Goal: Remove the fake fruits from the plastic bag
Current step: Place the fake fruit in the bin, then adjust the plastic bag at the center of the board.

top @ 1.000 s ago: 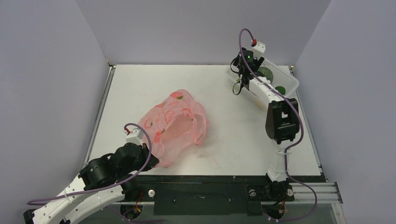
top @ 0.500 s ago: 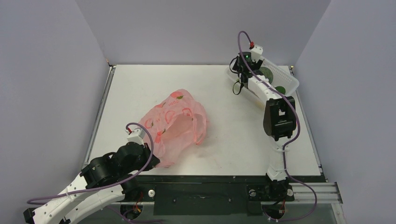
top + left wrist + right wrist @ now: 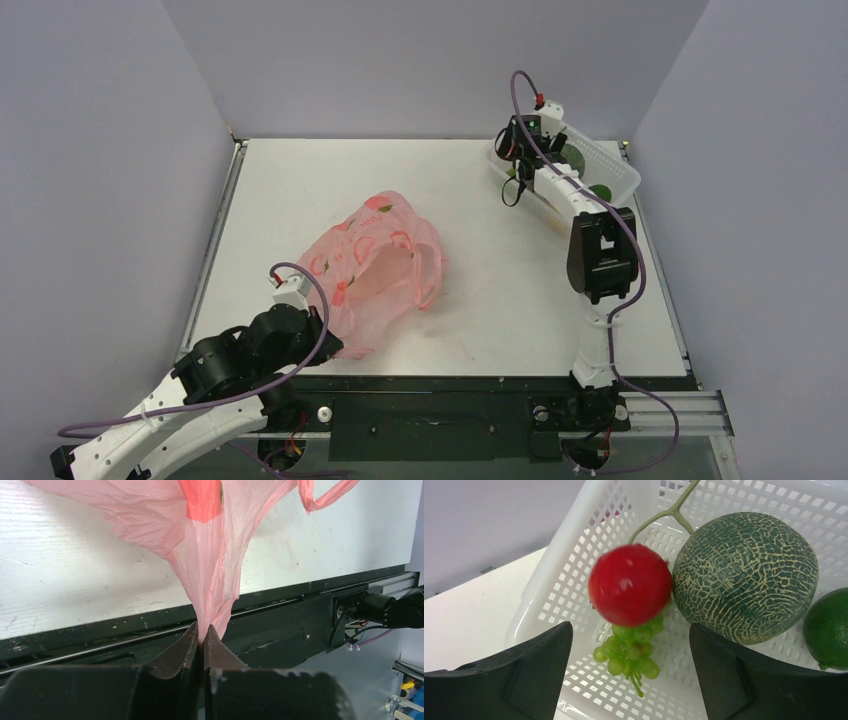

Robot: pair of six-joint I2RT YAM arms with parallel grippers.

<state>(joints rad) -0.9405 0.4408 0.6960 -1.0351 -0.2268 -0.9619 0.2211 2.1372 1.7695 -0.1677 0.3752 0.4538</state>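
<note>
The pink plastic bag (image 3: 380,260) lies crumpled at the table's middle, and I cannot make out any fruit inside it. My left gripper (image 3: 201,630) is shut on a gathered corner of the plastic bag (image 3: 210,565) at the near table edge. My right gripper (image 3: 630,630) stands open over the white basket (image 3: 569,580). A red round fruit (image 3: 630,584), blurred, sits between its fingers and touches neither. Below the red fruit lies a bunch of light-green grapes (image 3: 629,655). A netted grey-green melon (image 3: 746,577) and a dark green oval fruit (image 3: 829,627) rest beside it in the basket.
The white perforated basket (image 3: 612,165) stands at the table's far right corner, against the right edge. Grey walls close in the table on three sides. A black rail (image 3: 300,615) runs along the near edge under the bag's pinched corner.
My right gripper's jaws have spread wider over the basket, and the red fruit is loose between them. The left gripper and the bag have not moved.
</note>
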